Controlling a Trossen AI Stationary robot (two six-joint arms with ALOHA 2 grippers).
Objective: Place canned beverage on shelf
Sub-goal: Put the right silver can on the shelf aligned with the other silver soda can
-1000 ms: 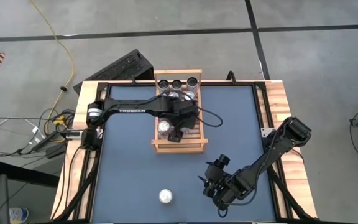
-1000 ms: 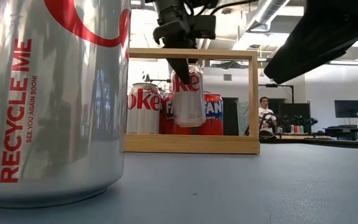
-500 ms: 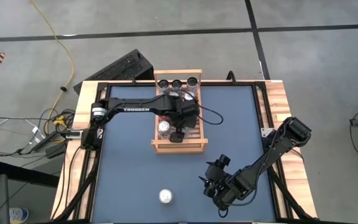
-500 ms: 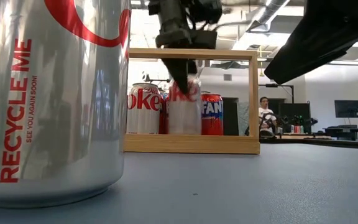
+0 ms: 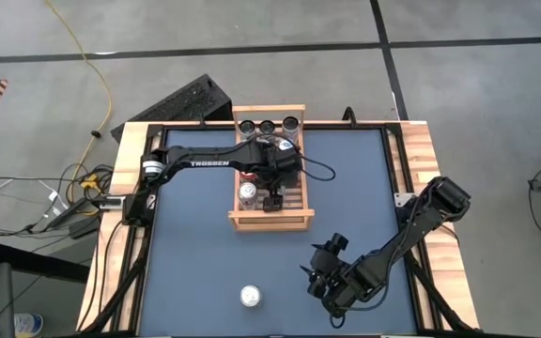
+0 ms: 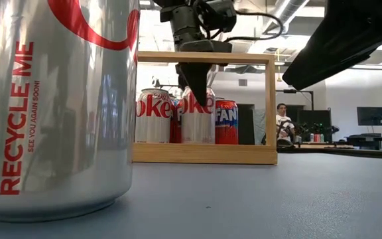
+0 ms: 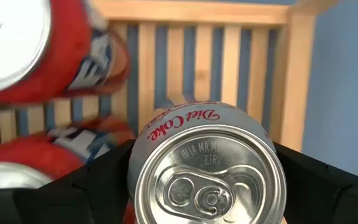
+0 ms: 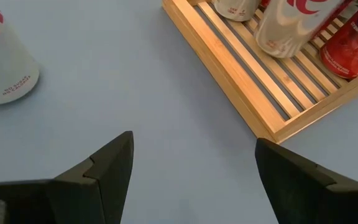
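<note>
High view: shelf (image 5: 269,222) occupies the table's far centre. Left gripper (image 5: 271,200) grasps a Diet Coke can (image 7: 207,174), seemingly seated upright on the slats. Placement step is ending; next, release and lift clear. Right gripper (image 5: 319,278) waits, jaws spread.

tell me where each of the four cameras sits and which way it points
High view: above the table, looking straight down; both dark arms show, the left gripper over the light-wood slatted shelf.
Low view: at tabletop height, looking level across to the shelf; the left gripper comes from above.
Left wrist view: looking down past its own fingers onto the silver Diet Coke can.
Right wrist view: over the blue table, its open fingers at the bottom.
Shared: the Diet Coke can shows in the low view too.
</note>
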